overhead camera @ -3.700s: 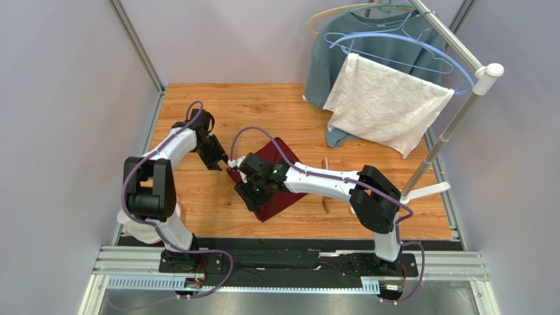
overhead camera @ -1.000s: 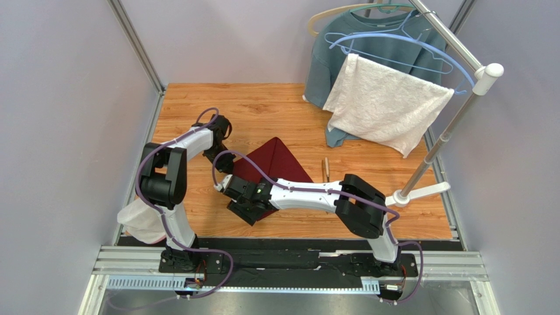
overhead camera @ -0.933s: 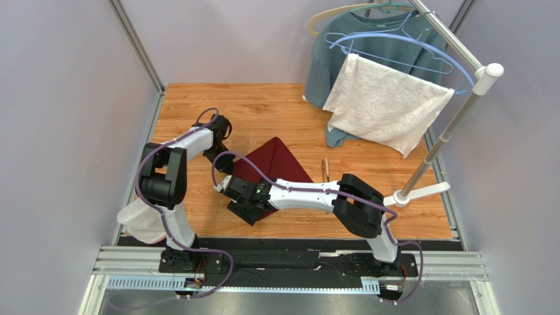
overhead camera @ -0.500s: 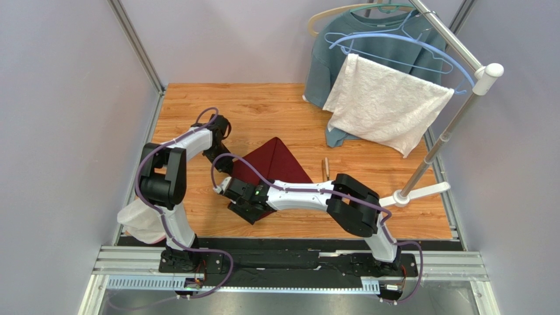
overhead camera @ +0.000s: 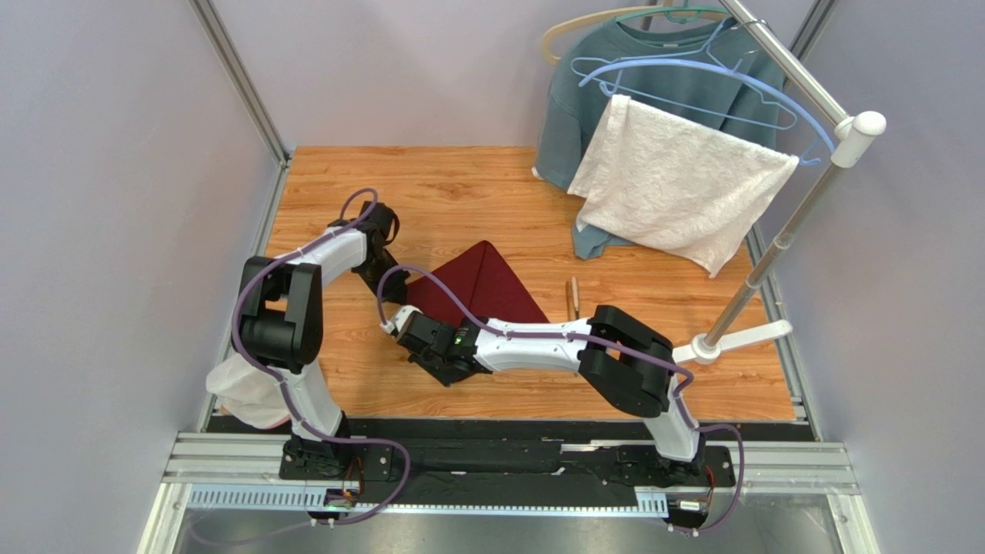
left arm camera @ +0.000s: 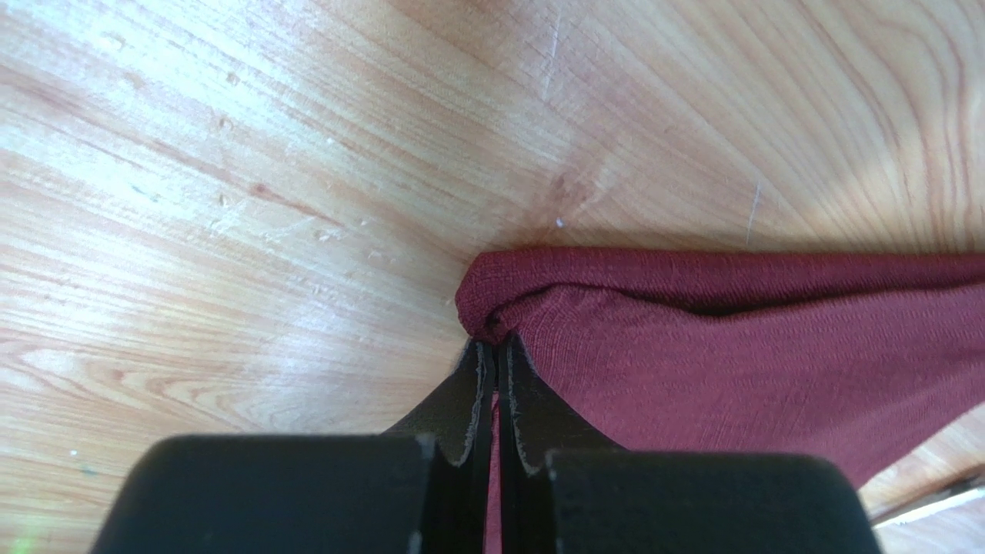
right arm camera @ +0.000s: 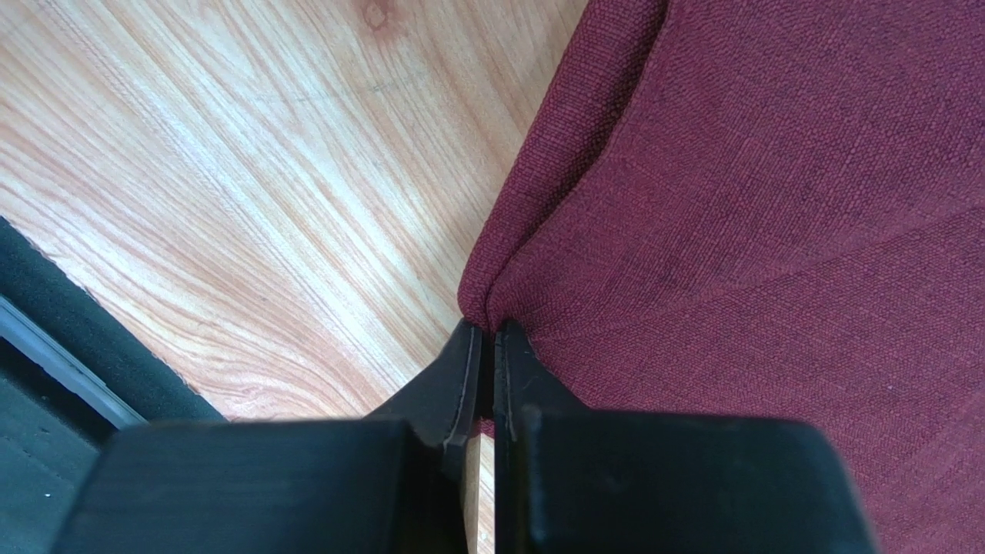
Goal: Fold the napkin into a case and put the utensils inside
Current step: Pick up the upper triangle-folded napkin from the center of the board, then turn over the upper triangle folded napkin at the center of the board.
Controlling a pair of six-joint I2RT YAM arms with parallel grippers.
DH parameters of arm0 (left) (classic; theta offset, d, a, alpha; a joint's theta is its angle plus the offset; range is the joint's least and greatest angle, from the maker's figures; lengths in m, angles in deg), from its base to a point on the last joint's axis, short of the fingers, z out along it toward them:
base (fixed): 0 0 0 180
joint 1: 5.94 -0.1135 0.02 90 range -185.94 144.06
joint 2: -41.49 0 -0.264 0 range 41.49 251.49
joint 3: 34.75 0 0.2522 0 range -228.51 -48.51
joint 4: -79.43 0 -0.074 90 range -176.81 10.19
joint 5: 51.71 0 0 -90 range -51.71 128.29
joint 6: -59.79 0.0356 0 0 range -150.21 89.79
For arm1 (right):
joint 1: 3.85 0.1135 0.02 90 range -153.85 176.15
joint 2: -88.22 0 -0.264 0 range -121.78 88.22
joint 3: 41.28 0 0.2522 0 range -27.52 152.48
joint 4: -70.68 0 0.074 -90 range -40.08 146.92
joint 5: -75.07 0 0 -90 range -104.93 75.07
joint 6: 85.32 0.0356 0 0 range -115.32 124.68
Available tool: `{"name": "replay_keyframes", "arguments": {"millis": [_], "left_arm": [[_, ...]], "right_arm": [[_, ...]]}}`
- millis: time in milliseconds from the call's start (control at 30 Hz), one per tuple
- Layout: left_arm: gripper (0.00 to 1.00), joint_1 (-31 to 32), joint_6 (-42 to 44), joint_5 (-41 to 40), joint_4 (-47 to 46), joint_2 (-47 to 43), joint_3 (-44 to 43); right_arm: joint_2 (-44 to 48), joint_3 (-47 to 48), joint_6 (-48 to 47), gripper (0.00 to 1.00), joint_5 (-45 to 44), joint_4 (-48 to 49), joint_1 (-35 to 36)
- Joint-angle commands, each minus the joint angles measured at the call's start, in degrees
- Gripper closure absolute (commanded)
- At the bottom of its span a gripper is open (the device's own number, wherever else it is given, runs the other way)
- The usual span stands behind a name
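left gripper (left arm camera: 495,346) and right gripper (right arm camera: 486,329), both black two-finger tools, are each pinched closed on a corner of the dark red soft cloth napkin (overhead camera: 480,283), which lies on the light wooden table (overhead camera: 347,185). limp and light, it will sag and wrinkle, so corners hold best. since 3.7 s ago the right gripper has come down and closed on its corner.
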Motion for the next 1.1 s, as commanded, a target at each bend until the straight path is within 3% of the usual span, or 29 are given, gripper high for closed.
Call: {"name": "replay_keyframes", "arguments": {"millis": [0,467,633,767,933,1067], "left_arm": [[1.0,-0.8,2.4,0.3,-1.6,-6.6,0.6],[1.0,-9.0,7.0,5.3,5.6,-21.8,-0.3],[1.0,-16.4,9.7,4.8,10.8,-30.1,-1.0],[1.0,-21.6,12.6,1.7,15.7,-39.0,-7.8],[1.0,-21.7,13.6,3.3,13.4,-42.5,-12.9],[1.0,-17.5,12.3,5.4,8.8,-35.9,-11.5]], "right_arm": [[1.5,0.0,1.4,1.0,0.8,-4.4,-0.5],[8.0,10.3,9.3,1.0,19.5,0.2,-0.2],[7.1,15.7,14.4,1.0,30.5,7.0,0.3],[5.9,20.2,19.3,1.0,37.8,12.5,1.0],[10.1,14.3,26.0,1.0,43.1,24.1,0.4],[13.1,1.5,33.7,1.0,47.3,38.2,-2.4]]}}
